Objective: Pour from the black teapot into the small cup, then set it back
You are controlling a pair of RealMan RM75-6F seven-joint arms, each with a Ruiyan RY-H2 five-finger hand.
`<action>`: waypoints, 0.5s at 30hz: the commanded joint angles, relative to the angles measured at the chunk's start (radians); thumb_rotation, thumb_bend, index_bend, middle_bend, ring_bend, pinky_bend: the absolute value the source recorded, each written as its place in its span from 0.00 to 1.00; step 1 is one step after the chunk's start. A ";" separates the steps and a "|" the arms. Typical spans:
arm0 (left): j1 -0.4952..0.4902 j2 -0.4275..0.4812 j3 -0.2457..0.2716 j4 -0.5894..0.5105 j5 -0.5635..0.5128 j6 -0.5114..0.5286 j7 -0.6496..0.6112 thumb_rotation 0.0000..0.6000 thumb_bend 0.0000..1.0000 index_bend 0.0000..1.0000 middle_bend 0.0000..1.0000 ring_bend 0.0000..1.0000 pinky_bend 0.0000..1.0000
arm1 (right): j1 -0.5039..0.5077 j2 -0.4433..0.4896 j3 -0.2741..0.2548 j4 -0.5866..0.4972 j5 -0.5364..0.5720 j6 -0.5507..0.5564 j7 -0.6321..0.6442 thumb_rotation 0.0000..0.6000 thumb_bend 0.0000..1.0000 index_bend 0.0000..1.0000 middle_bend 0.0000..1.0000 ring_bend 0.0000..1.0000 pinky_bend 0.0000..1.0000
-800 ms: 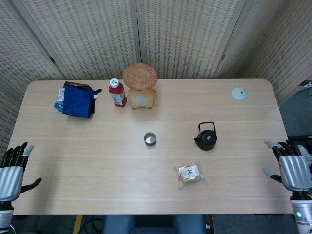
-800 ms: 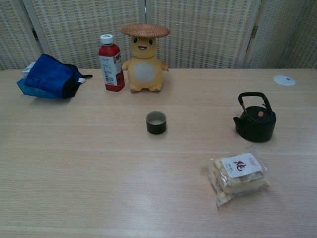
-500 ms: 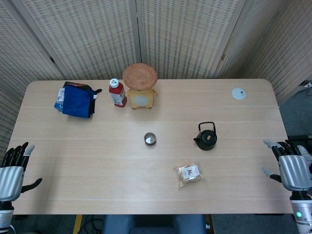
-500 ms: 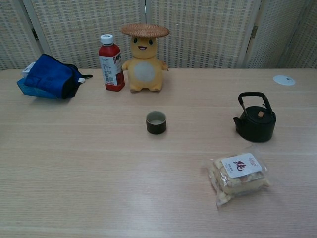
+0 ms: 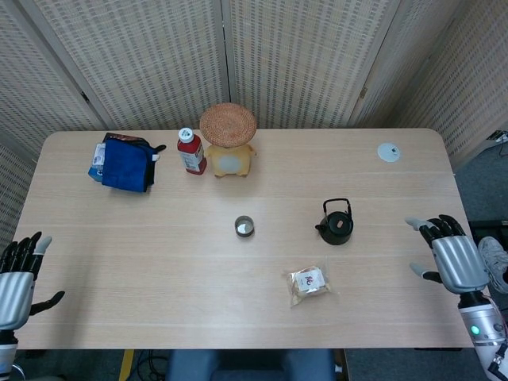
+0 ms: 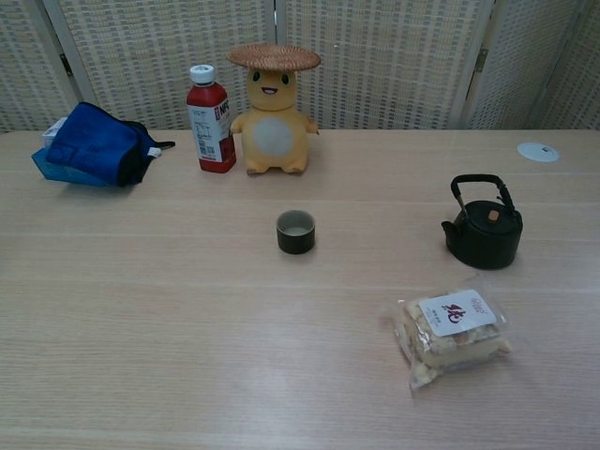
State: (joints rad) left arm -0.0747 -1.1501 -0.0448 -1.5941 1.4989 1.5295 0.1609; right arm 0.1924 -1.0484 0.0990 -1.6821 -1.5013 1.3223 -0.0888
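The black teapot stands upright right of the table's middle, handle up, spout toward the left. The small dark cup sits at the table's middle, left of the teapot. My right hand hovers over the table's right edge, fingers spread, holding nothing, well right of the teapot. My left hand hangs off the table's front left corner, fingers apart and empty. Neither hand shows in the chest view.
A plastic-wrapped snack lies in front of the teapot. At the back stand a red bottle, a yellow plush with a straw hat and a blue bag. A white disc lies far right.
My right hand has moved left, from beyond the edge to over the table's right edge. My left hand has hardly moved. The teapot and cup have not moved.
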 commanded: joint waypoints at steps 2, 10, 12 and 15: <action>0.002 0.004 0.000 -0.006 0.003 0.005 0.002 1.00 0.14 0.00 0.00 0.00 0.00 | 0.094 0.027 0.021 -0.029 0.030 -0.136 -0.002 1.00 0.08 0.23 0.27 0.22 0.17; 0.009 0.013 0.003 -0.020 0.014 0.019 0.009 1.00 0.14 0.00 0.00 0.00 0.00 | 0.239 0.007 0.056 -0.004 0.100 -0.341 0.013 1.00 0.08 0.14 0.19 0.15 0.13; 0.012 0.015 0.005 -0.025 0.015 0.022 0.012 1.00 0.14 0.00 0.00 0.00 0.00 | 0.270 -0.005 0.065 0.010 0.116 -0.379 0.021 1.00 0.08 0.12 0.18 0.14 0.11; 0.016 0.018 0.007 -0.032 0.017 0.026 0.019 1.00 0.14 0.00 0.00 0.00 0.00 | 0.320 -0.025 0.078 0.037 0.143 -0.441 0.029 1.00 0.08 0.11 0.17 0.12 0.10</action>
State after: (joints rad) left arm -0.0590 -1.1328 -0.0382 -1.6254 1.5156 1.5549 0.1791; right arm 0.4853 -1.0575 0.1635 -1.6648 -1.3805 0.9135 -0.0681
